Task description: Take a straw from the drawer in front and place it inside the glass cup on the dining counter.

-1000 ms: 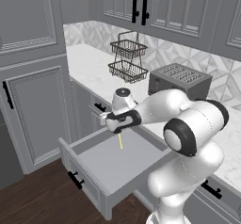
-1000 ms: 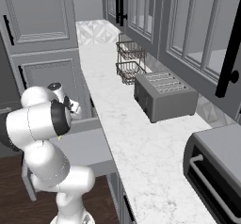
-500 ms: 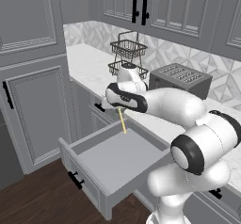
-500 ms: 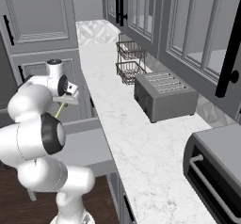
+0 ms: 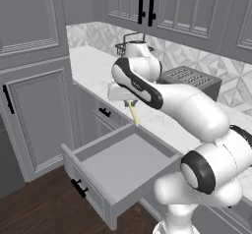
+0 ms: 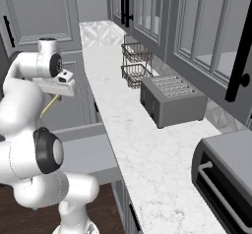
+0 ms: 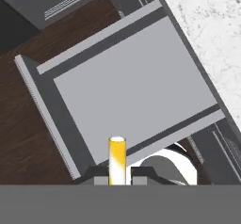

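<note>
My gripper point(image 5: 127, 100) is shut on the straw point(image 5: 133, 114), a thin pale yellow stick that hangs down from the jaws. It hovers well above the open drawer point(image 5: 123, 163), near the worktop's edge. From the right base the gripper point(image 6: 56, 93) is level with the worktop and the straw point(image 6: 47, 106) slants down to the left. Looking along the hand, the straw point(image 7: 116, 158) stands between the two fingertips point(image 7: 96, 174) of the gripper point(image 7: 117, 175), over the drawer point(image 7: 132, 91), whose grey floor is bare. The glass cup and the dining counter are out of view.
The wall-side marble worktop point(image 6: 147, 149) carries a grey toaster point(image 6: 172, 100), a two-tier wire basket point(image 6: 135, 63) and a dark oven point(image 6: 226, 174). A tall grey cabinet point(image 5: 34, 105) stands left of the drawer. Dark wood floor point(image 5: 39, 203) lies in front.
The hand has risen from just over the drawer to worktop height, carrying the straw up with it. The drawer stays open and the camera has not shifted.
</note>
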